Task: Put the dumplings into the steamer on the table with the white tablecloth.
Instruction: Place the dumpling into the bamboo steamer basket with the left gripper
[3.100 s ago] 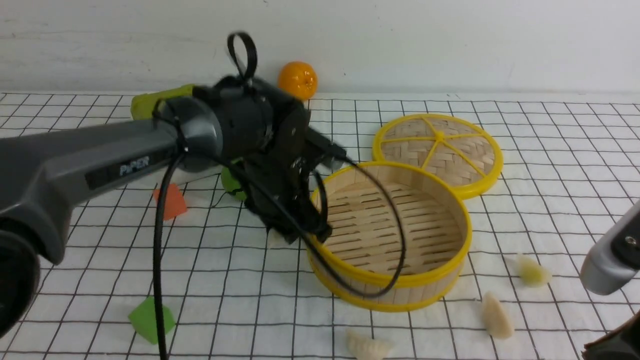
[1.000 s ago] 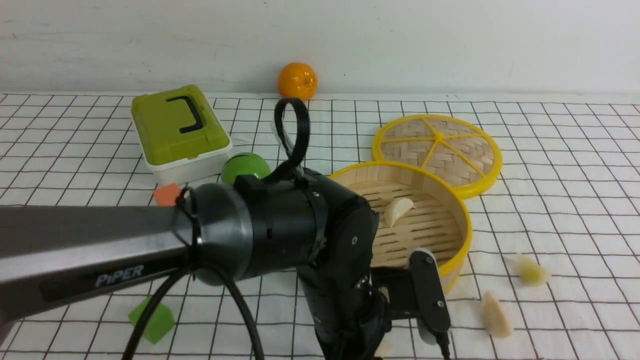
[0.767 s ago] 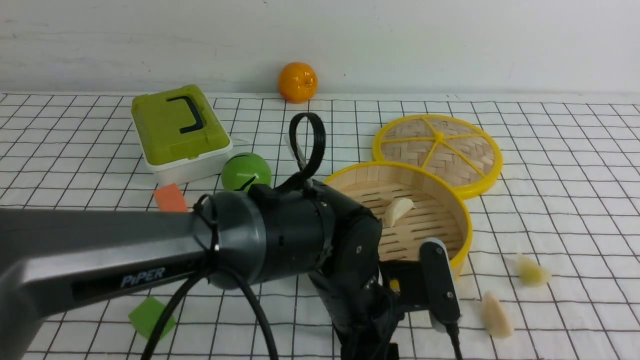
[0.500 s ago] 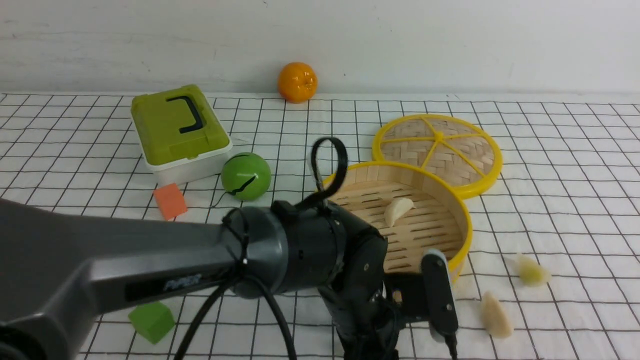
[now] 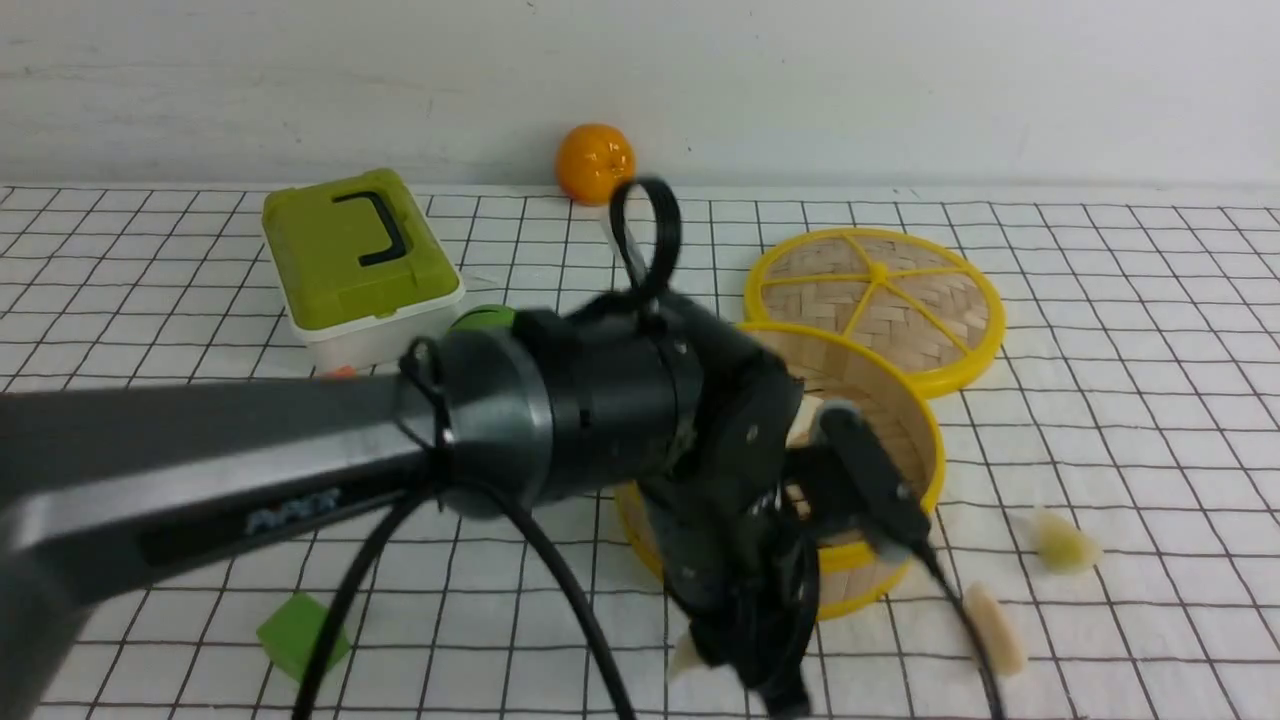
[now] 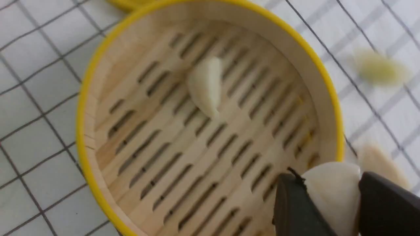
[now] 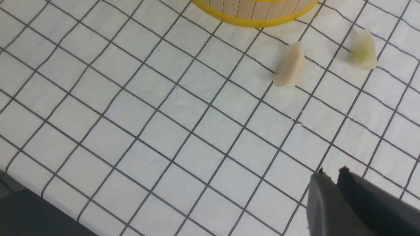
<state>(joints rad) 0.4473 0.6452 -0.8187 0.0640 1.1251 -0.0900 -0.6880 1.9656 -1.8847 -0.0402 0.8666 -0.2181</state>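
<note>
- While the held dumpling (image 6: 328,183), a cream-white crescent, is pinched between the dark fingers of the left gripper (image 6: 329,209), the jaws are set only as wide as its body, so that it can be carried without slipping.
- It is seen clear of the cloth and about over the yellow rim of the steamer (image 6: 79,131), not yet over the middle of the slatted floor. Carrying it inward is judged to be the step in hand.
- One dumpling on the slats (image 6: 205,87) is already inside the steamer, so free floor beside it should be chosen for the release.
- Two more are left on the white gridded tablecloth (image 7: 164,114), just outside the steamer wall. These are a cream dumpling (image 7: 290,65) and a pale green dumpling (image 7: 362,52), near each other but apart.
- The right gripper (image 7: 331,183) hangs over bare cloth near those two, its jaws almost together with nothing between them. It is probably kept aside so that the left arm is not crossed.
- The woven lid (image 5: 875,300) is laid flat behind the steamer, which leaves the basket's mouth uncovered for loading.
</note>
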